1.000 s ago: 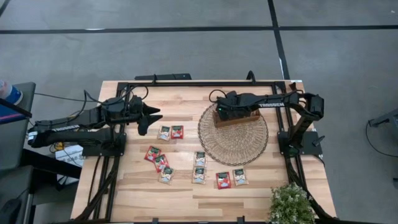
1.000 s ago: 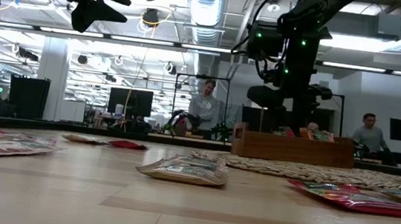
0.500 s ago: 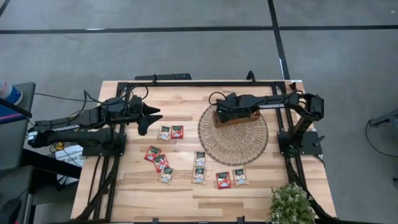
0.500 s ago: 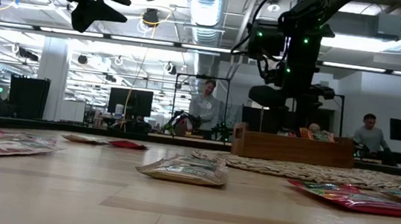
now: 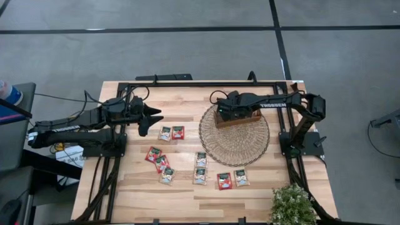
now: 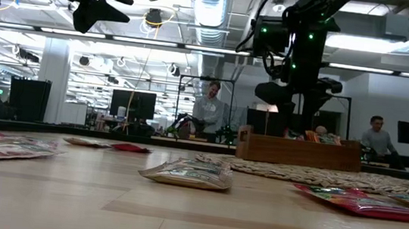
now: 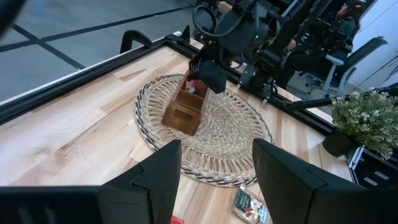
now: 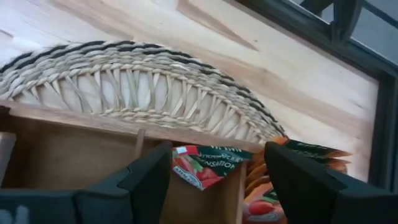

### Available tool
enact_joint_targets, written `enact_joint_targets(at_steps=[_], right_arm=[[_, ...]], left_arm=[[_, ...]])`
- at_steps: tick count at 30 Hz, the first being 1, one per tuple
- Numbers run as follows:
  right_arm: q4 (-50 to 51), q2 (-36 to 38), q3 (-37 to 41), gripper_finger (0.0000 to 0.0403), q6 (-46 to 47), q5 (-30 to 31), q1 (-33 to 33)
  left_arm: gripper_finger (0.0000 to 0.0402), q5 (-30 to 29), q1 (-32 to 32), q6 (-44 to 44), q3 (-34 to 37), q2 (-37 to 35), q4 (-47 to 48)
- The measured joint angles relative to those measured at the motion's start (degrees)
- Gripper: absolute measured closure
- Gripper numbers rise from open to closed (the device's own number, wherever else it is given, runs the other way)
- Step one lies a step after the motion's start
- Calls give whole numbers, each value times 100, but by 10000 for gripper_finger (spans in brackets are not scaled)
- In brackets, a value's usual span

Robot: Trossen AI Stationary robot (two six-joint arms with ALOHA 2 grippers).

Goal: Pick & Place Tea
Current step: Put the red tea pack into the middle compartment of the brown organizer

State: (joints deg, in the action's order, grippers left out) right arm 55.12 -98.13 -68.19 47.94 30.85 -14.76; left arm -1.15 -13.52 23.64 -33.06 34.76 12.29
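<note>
Several red and pale tea sachets lie flat on the wooden table between the arms, and several sachets show in the low view. My right gripper hangs open over the left end of the wooden tray, which stands on the woven mat. In the right wrist view a red sachet stands in a tray compartment between the open fingers, and more sachets fill the compartment beside it. My left gripper waits open in the air above the table's left half.
A potted plant stands at the table's near right corner. A black frame rail runs along the far edge. Bare wood lies between the sachets and the near edge. People sit and stand in the room behind.
My right gripper has risen slightly above the tray's left end, staying open. The left arm and the sachets on the table have kept still.
</note>
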Motion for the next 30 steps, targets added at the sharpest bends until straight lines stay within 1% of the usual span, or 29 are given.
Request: enact_joint_targets(at_steps=[3, 7, 8, 22, 26, 28, 30], right_arm=[[225, 0, -129, 153, 4, -163, 12], [368, 0, -165, 153, -17, -852, 158], [417, 0, -165, 153, 15, -930, 208], [775, 0, -194, 153, 395, -1043, 538], [894, 0, -409, 153, 468, -980, 679], [1033, 7, -634, 153, 472, -696, 765], [1386, 114, -937, 153, 568, -154, 855]], left_arm=[[211, 2, 2, 2, 0, 0, 0], [211, 2, 0, 4, 0, 0, 0], [211, 4, 2, 2, 0, -2, 0], [211, 4, 1, -22, 0, -1, 1], [211, 4, 0, -22, 0, -2, 0], [211, 4, 2, -22, 0, -2, 0], [211, 4, 2, -22, 0, -2, 2]])
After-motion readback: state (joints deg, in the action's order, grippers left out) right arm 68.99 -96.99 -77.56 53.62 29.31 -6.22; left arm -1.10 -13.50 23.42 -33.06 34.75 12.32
